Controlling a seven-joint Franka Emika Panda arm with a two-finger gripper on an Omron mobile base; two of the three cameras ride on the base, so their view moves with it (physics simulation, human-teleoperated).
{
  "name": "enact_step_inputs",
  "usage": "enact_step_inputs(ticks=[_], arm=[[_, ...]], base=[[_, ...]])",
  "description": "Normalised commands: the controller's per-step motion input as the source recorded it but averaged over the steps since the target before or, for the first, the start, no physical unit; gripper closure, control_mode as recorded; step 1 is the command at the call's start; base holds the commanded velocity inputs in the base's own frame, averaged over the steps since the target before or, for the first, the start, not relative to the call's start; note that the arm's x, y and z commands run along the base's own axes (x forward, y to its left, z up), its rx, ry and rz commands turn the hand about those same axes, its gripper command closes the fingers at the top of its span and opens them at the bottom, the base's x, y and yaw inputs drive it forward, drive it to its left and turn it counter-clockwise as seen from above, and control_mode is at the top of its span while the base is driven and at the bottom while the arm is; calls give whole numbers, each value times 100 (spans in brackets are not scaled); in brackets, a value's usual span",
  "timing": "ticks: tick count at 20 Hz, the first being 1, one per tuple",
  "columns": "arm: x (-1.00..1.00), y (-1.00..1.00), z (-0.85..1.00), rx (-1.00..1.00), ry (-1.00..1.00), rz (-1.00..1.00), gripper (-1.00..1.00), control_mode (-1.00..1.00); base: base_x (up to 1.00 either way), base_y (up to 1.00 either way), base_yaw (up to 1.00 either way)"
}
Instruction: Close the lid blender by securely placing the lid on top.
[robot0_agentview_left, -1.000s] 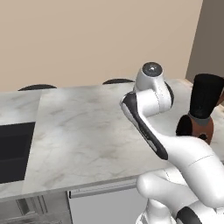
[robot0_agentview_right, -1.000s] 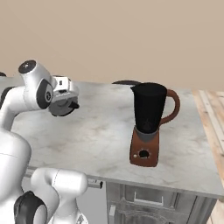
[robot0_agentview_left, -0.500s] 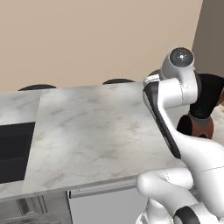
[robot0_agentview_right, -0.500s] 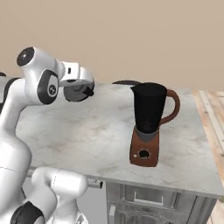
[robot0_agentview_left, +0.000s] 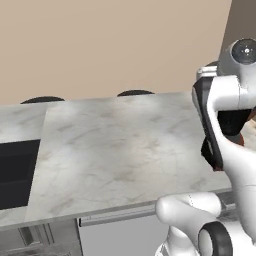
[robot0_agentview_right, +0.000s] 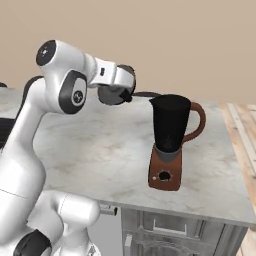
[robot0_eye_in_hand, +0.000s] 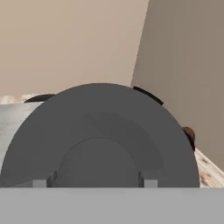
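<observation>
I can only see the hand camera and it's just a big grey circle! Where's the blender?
Observer: That circle is the lid, held up in the air. In the right base view the blender stands on the counter, off to one side of the lid and lower.
Operator: Is the jar open?
Observer: Yes, its top has nothing on it.
Operator: Is the lid over it yet?
Observer: No. The gripper holds it beside the jar, with a gap between them.
</observation>
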Motion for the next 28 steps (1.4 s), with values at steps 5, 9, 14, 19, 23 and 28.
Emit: enact_step_inputs(ticks=[5, 9, 14, 19, 23, 28], arm=[[-10, -91, 27, 19, -7, -13, 100, -100], [12, -74, 12, 23, 3, -6, 100, -100], [47, -40, 0, 17, 16, -1, 100, -100], [41, -31, -6, 6, 22, 0, 100, -100], [35, -30, -18, 4, 23, 0, 100, -100], [19, -14, -19, 10, 12, 0, 100, -100]], base=[[0, 0, 0], [0, 0, 0], [0, 0, 0], [0, 0, 0], [0, 0, 0], [0, 0, 0]])
